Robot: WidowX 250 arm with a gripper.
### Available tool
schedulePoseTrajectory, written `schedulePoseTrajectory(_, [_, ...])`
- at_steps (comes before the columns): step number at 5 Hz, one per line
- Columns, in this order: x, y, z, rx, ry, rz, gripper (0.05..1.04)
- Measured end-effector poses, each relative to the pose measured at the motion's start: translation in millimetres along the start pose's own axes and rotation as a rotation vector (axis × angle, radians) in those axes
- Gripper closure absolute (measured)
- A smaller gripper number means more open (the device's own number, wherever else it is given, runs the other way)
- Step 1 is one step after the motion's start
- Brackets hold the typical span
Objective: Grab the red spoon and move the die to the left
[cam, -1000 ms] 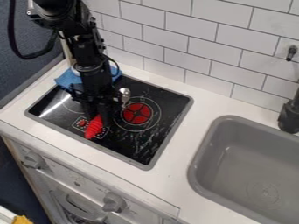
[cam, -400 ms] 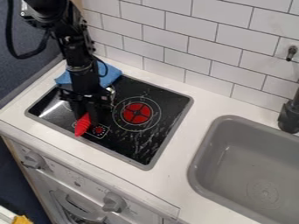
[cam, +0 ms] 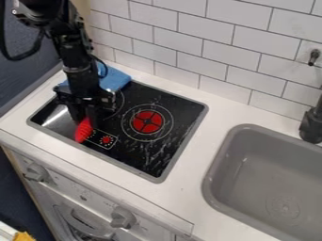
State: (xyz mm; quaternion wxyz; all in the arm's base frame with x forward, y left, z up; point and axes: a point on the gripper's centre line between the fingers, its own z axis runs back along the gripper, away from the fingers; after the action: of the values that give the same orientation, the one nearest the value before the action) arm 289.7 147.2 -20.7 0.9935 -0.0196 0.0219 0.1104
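Note:
My gripper hangs low over the left part of the black stove top, shut on the red spoon. Below its fingertips, the ridged red handle slants down toward the stove's front left edge, just left of the printed control marks. The gripper covers the upper part of the spoon. I cannot tell whether the handle's lower end touches the glass.
A blue cloth lies at the stove's back left corner, behind the arm. The stove top has a raised grey rim. To the right are a grey sink and a black faucet.
The gripper has moved left across the stove top with the red spoon in it. The red handle has shifted left from over the control marks to their left side.

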Motion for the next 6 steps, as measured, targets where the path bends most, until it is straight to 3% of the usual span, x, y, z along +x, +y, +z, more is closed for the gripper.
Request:
schedulePoseTrajectory(4, [0.2, -63.7, -11.6, -0.013, -0.011, -0.226, 0.704])
schedulePoseTrajectory(5, [2.6, -65.5, -16.4, -0.011, -0.007, -0.238, 0.635])
schedulePoseTrajectory(6, [3.9, -66.9, -16.4, -0.008, -0.006, -0.222, 0.325])
